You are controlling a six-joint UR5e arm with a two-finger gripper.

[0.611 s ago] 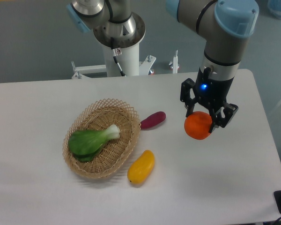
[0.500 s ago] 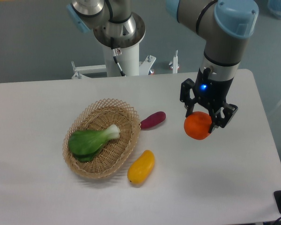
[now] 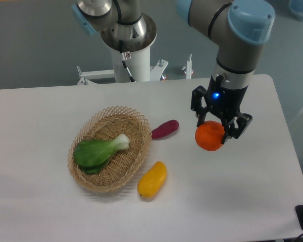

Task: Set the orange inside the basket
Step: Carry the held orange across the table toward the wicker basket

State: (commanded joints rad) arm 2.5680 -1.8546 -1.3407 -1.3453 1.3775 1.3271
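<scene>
Camera view from above the white table [image 3: 45, 212]. Nearest, just right of the wicker basket [image 3: 110, 148], lies a long yellow fruit [image 3: 152, 179]. Inside the basket rests a leafy green vegetable [image 3: 98, 151]. Beside the basket's upper right rim lies a small purple vegetable [image 3: 165, 129]. Well to the right of the basket, my claw [image 3: 215, 127] grips the orange [image 3: 209, 136], lifted off the table.

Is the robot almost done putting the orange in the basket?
About halfway. Done: the gripper has grabbed the orange and holds it above the table. Happening now: carrying it, right of the basket. Left: bring it over the basket, where a green bok choy already lies, and let go.
</scene>
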